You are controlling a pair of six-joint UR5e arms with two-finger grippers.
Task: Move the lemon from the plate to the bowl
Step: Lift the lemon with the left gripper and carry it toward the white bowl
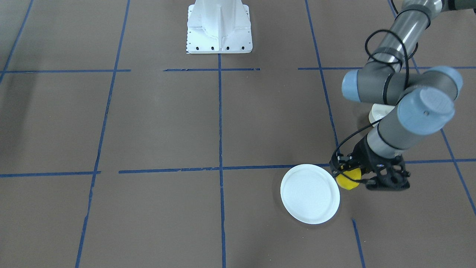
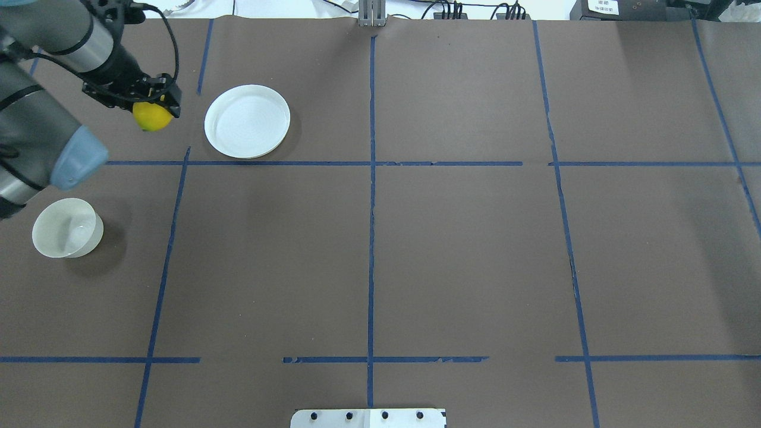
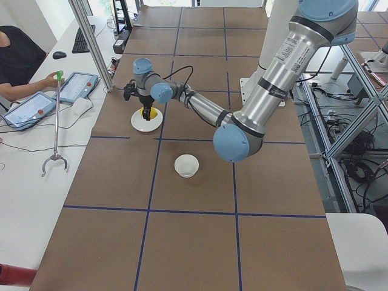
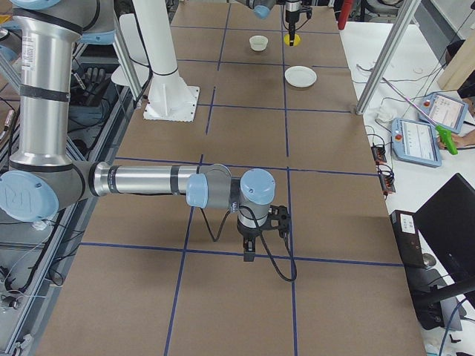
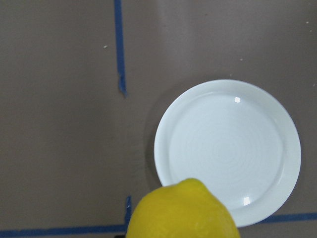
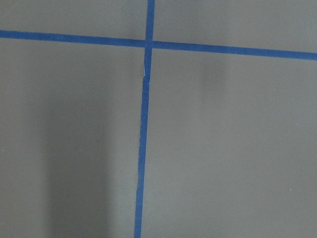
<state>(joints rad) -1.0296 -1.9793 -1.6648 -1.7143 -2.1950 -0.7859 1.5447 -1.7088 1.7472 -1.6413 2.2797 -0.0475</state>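
**Left gripper pinches the lemon just off the plate**

The left gripper (image 2: pixel 153 109) points downward with its two fingers pressed against the lemon (image 2: pixel 153 117), so the yellow fruit sits pinched between them. In the overhead view the lemon lies outside the plate (image 2: pixel 247 121), just beside its rim on the side facing the table's left end. The left wrist view looks down past the lemon's rounded end onto the plate, which holds nothing. The left arm (image 2: pixel 35 137) bends back from the gripper over that corner of the table.

The bowl (image 2: pixel 64 228) stands upright and unfilled, well apart from the plate, nearer the robot and further toward the left end.

The right gripper (image 4: pixel 249 252) hangs over the brown table (image 2: pixel 464 249) well apart from the plate, toward the opposite end. It shows only in the side view, so whether its fingers are spread or closed cannot be told. Its wrist view shows only crossing blue tape lines (image 6: pixel 143 148).
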